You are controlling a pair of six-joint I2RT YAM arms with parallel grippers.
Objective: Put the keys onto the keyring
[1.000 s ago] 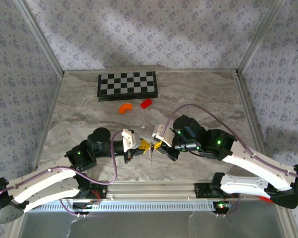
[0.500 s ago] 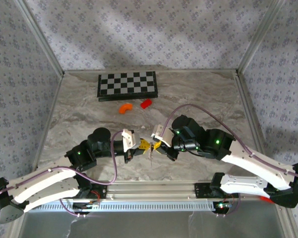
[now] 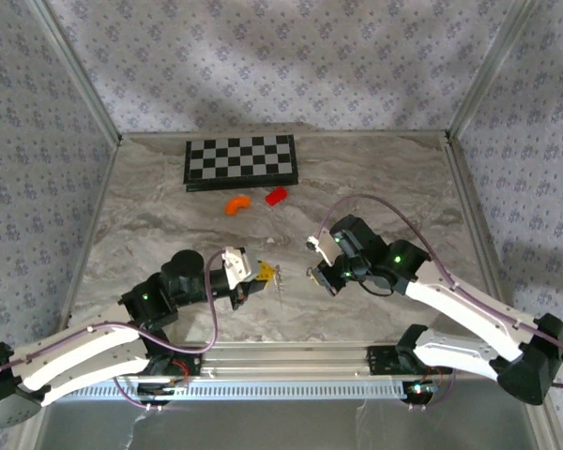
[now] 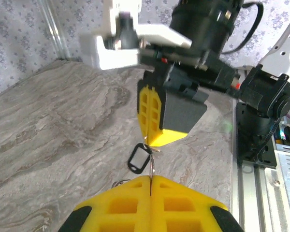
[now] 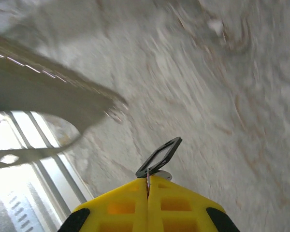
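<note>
left gripper (image 4: 150,187): near middle of table, squeezed shut on the keyring (image 4: 152,166) | right gripper (image 5: 148,187): close by on its right, pinching 1 dark key (image 5: 159,157) | tip: hold ring still, line up key's hole, slide on slowly

Yellow left claw (image 4: 150,183), black-and-white checkerboard (image 3: 241,161)

The table (image 3: 169,216) is overlooked from high at 6 o'clock; its top is shared by both close wrist views, the left aimed toward 3 o'clock.
</note>
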